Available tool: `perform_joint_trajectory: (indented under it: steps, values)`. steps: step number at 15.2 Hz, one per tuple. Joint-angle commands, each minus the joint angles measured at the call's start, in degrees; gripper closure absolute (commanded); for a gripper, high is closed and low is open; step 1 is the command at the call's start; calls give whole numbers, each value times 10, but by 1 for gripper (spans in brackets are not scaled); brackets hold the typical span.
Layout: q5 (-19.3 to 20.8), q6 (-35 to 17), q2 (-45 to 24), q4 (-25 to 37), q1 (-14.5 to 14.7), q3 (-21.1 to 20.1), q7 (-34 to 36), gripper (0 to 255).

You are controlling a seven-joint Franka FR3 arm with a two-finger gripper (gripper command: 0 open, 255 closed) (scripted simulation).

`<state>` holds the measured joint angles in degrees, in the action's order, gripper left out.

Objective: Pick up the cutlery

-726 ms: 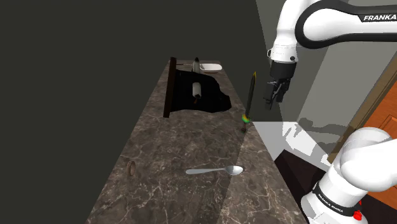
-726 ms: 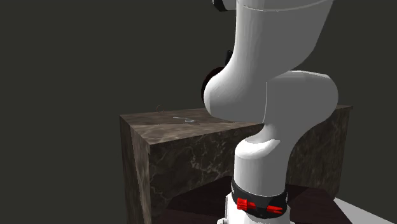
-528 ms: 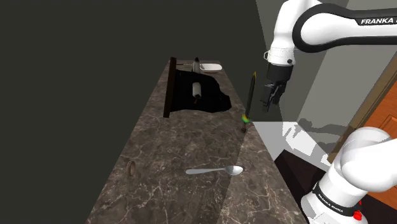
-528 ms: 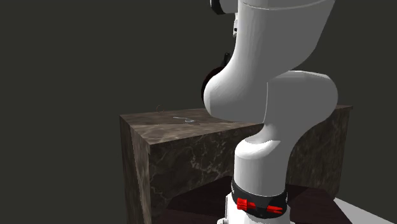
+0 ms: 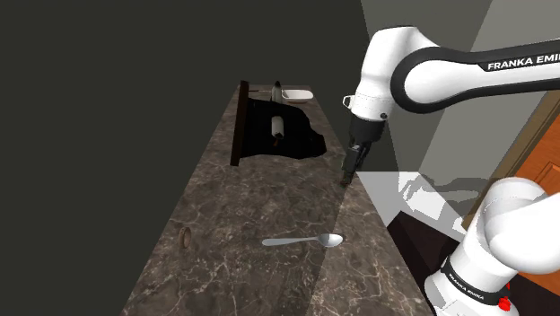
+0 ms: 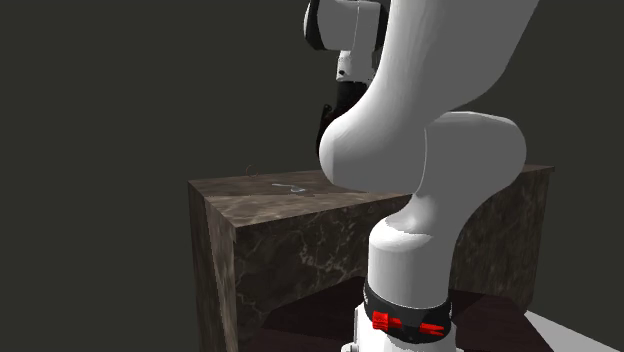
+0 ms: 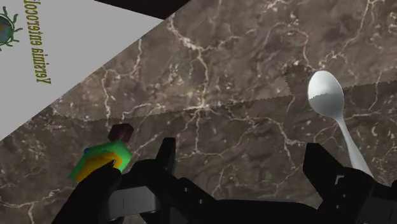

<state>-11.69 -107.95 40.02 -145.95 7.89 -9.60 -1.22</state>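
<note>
One pale spoon [image 5: 305, 241] is lying flat on the dark marbled counter [image 5: 242, 206], low and right of centre in the shoulder view. The black gripper [image 5: 349, 167] is hanging over the counter's right edge at mid-frame, well apart from the spoon, its fingers [image 7: 167, 153] standing wide with nothing between them.

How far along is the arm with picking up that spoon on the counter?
Done: nothing is grasped; the spoon lies flat on the marbled counter. In hand: the gripper hangs open above the counter, with the spoon well apart from it, not between its fingers. Left, likely: centre over the spoon, descend, close, lift.
</note>
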Motion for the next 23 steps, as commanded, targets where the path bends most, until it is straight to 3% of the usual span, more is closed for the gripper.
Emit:
perform_joint_trajectory:
  steps: [1,14,23]
  values:
    - [-14,-40,-21,-4,17,-14,-11,0]
    - [-87,-287,-173,-6,123,-109,-81,0]
    - [-97,-363,-218,-35,129,-121,-92,0]
